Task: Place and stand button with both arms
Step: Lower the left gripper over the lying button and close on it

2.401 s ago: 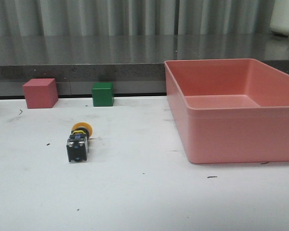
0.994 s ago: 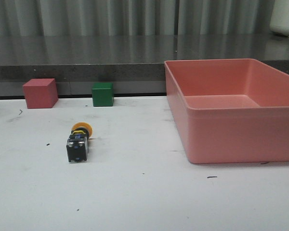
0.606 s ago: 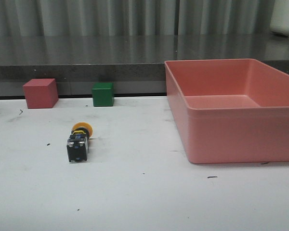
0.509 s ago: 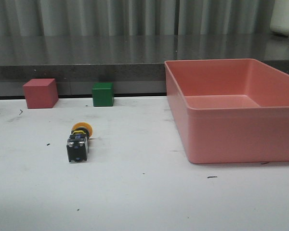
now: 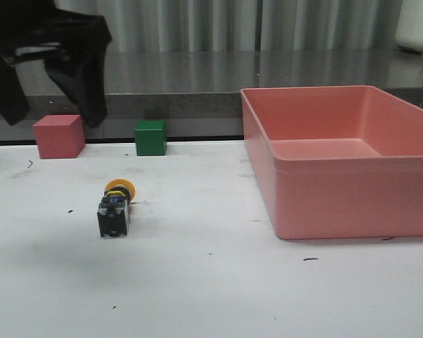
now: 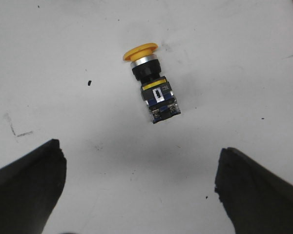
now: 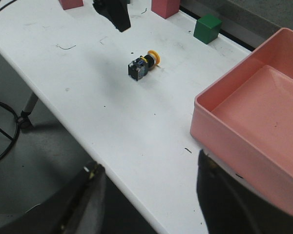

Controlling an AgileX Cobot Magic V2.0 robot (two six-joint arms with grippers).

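button (image 5: 115,208) below open left hand (image 5: 53,84)

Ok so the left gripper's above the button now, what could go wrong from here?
1. The button lies on its side, its round yellow cap on the table; a slightly off-centre pinch by the open left gripper could roll or spin it away.
2. Stood up, it may topple on its small black base.
3. The right gripper sits near the front table edge, so any handover needs a long reach across the open table.
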